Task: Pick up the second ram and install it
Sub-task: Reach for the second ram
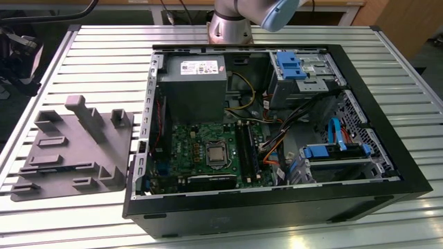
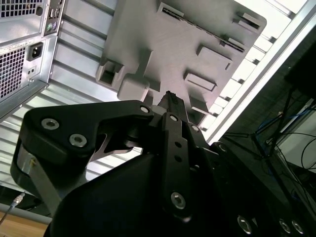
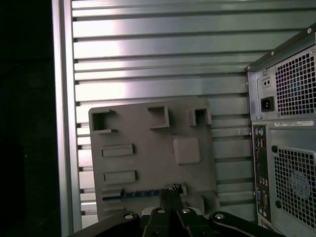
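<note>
My gripper (image 3: 171,189) hung well above the grey tray (image 3: 148,148), fingers (image 2: 173,123) pressed together on nothing!
The second ram (image 3: 131,194) sat in a tray slot, seemingly on edge. Light, stiff, fragile, I judged: pinch its flat faces mid-length, clear of the contacts. Raised blocks (image 3: 158,116) crowded nearby; the computer case (image 3: 286,148) stood apart, slatted table (image 3: 148,49) open between.

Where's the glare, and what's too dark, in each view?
First wrist view: glare bands across the slatted table, blackness past its edge. Second wrist view: the gripper is a dark mass against the lit grey tray. Exterior view: glare on the slats around the tray and at the bottom edge, dim inside the computer case.
</note>
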You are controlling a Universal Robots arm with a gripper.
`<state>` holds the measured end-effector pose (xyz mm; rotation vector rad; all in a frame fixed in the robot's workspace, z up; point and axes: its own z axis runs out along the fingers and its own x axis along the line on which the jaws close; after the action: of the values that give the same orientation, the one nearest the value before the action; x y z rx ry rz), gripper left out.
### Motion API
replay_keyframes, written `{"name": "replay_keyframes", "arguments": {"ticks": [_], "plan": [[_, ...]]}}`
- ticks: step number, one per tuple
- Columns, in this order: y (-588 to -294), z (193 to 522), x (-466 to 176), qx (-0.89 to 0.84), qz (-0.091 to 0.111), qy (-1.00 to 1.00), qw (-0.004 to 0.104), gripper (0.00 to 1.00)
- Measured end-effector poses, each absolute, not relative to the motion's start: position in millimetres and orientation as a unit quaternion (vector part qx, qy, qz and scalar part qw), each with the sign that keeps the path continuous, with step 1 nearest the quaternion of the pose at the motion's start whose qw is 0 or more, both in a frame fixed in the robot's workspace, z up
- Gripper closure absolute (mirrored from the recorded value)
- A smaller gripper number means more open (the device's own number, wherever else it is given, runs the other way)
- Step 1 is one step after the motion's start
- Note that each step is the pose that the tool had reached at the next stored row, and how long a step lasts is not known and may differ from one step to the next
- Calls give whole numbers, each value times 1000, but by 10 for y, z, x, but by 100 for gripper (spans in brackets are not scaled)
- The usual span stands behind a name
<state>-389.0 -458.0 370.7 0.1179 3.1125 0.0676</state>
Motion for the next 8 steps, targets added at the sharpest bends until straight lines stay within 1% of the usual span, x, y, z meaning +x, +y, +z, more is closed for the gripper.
{"name": "replay_keyframes", "arguments": {"ticks": [8], "plan": [[-4597,3688,-3919,38,22,999,13,89]]}}
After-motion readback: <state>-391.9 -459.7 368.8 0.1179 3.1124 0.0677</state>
